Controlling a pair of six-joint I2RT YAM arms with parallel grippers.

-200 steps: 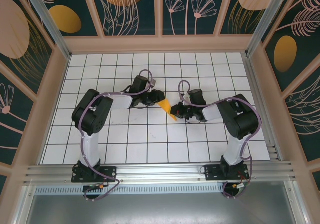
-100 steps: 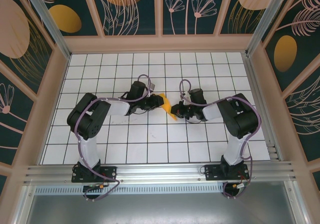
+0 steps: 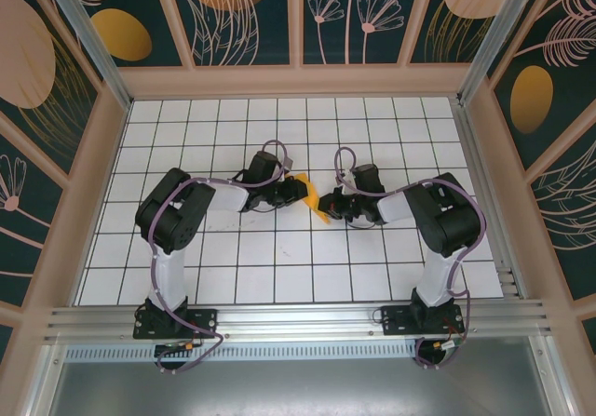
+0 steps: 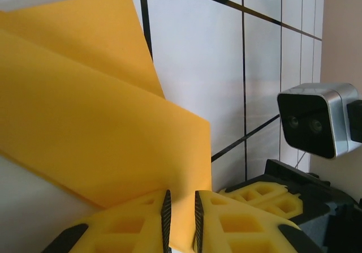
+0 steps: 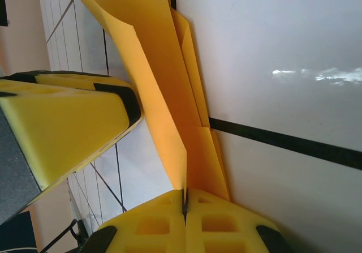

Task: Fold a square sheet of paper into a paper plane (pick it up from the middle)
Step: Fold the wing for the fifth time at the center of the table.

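Note:
The orange-yellow paper is a small creased, folded shape standing up off the white grid table between the two grippers. My right gripper is shut on it: in the right wrist view the pads pinch one upright layer of the paper, while other folded layers lie beside it on the table. My left gripper comes in from the left. In the left wrist view its jaws stand a narrow gap apart with the lower edge of a paper flap between them, not pinched.
The right gripper's yellow finger and wrist camera sit close to my left fingers. The left gripper's finger is just left of the paper. Dark, pink-framed walls ring the white grid table.
The left gripper has slid slightly toward the near edge, bringing its jaws around the paper's flap. The right gripper and the paper have stayed in place.

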